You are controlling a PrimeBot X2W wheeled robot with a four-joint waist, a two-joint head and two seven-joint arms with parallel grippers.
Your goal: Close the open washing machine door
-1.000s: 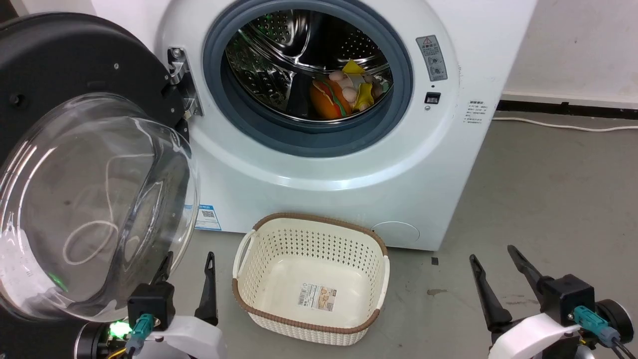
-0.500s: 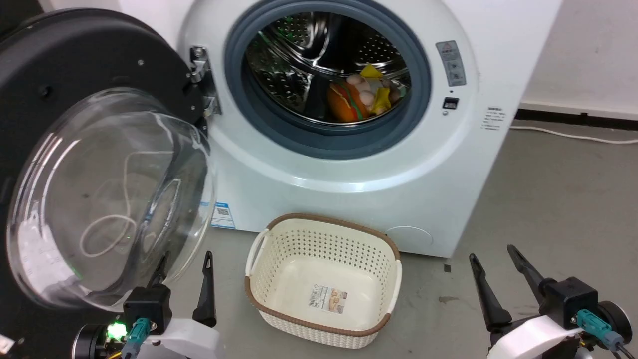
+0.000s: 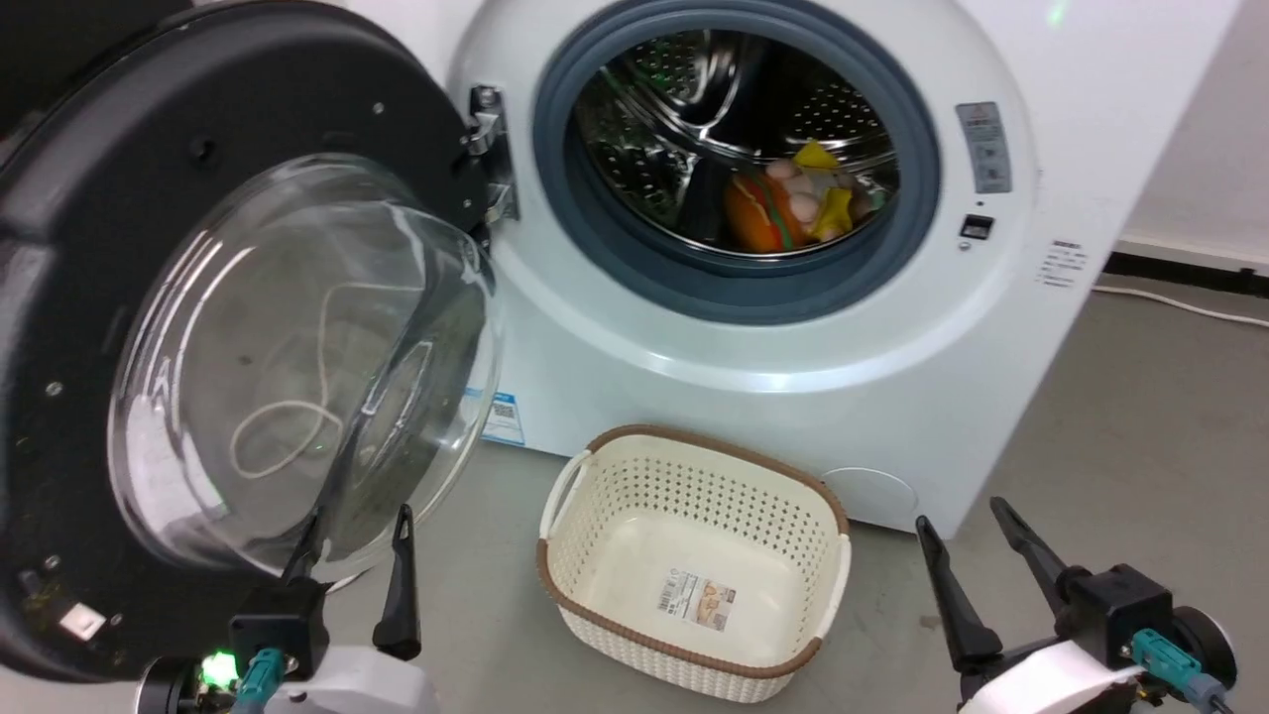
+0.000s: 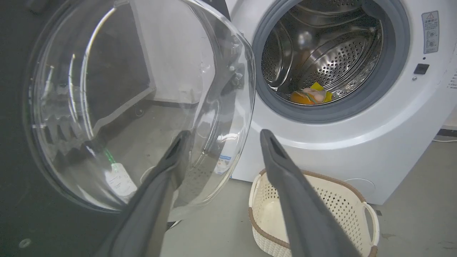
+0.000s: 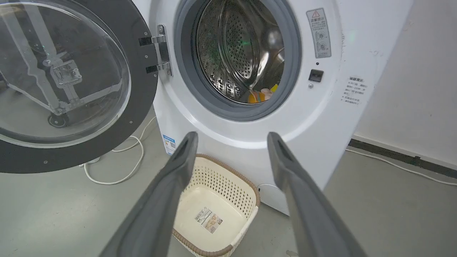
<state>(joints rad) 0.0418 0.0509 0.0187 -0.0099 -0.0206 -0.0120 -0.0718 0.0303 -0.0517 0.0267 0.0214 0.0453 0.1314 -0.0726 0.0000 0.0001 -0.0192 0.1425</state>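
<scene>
The head camera has swung over the past second, so that the washing machine [image 3: 714, 397] and the basket [image 3: 634, 496] now sit further right in its frame and more of the washing machine door [image 3: 248, 337] is in view; both grippers keep their places at the bottom corners.

The door stands wide open on the machine's left, hung on a metal hinge [image 3: 488, 149] beside the grey-ringed drum mouth [image 3: 575, 159], its clear domed glass facing the robot. Soft toys [image 3: 783, 203] lie in the steel drum.

The left gripper [image 3: 357, 526], fingers spread, points up at the lower edge of the glass bowl. In the head view its left-hand finger overlaps the rim of the dome and the tip of its right-hand finger does too. In the left wrist view, the left gripper [image 4: 225, 134] has one finger across the glass of the door [image 4: 125, 107] and the other over the machine's white front. Whether the finger touches the glass cannot be told.

The right gripper [image 3: 960, 516], also spread, hangs over the grey floor [image 3: 1140, 416] on the far side of the cream basket, well apart from the door. From the right wrist, the right gripper [image 5: 232, 135] frames the basket, with the door [image 5: 142, 89] off to the left.
</scene>
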